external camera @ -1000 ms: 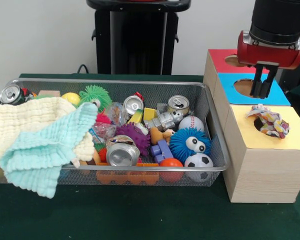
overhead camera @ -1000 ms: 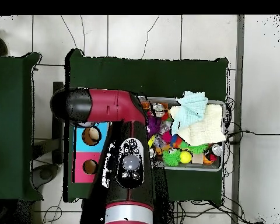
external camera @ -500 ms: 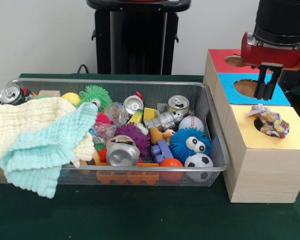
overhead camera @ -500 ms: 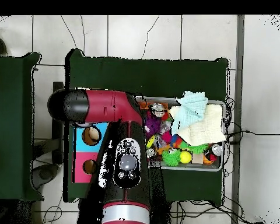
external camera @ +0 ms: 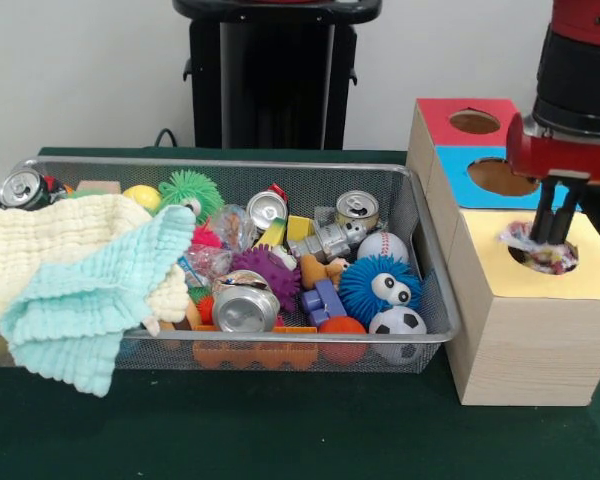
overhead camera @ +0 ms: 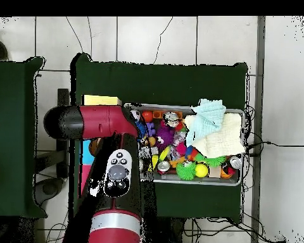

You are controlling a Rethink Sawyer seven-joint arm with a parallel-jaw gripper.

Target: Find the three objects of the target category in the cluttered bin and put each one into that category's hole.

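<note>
My gripper (external camera: 552, 238) stands over the hole in the yellow box top (external camera: 592, 278), its fingers close together and their tips pressing on a multicoloured crumpled plastic wrapper. The wrapper sits bunched in the hole, partly sunk. Left of the boxes, the wire bin (external camera: 435, 290) holds several drink cans such as a crushed one (external camera: 243, 305), plus balls, spiky toys and blocks. In the overhead view my arm (overhead camera: 116, 177) covers the boxes and the gripper; only parts of the yellow, blue and red boxes show beside the bin (overhead camera: 234, 180).
A blue box top (external camera: 458, 162) and a red box top (external camera: 435, 115), each with a hole, lie behind the yellow one. A cream cloth (external camera: 50, 245) and a mint cloth (external camera: 90, 300) drape over the bin's left end. A black stand (external camera: 270, 80) rises behind.
The gripper has moved from above the blue box towards the camera and down onto the yellow box. The wrapper now sits lower in the hole.
</note>
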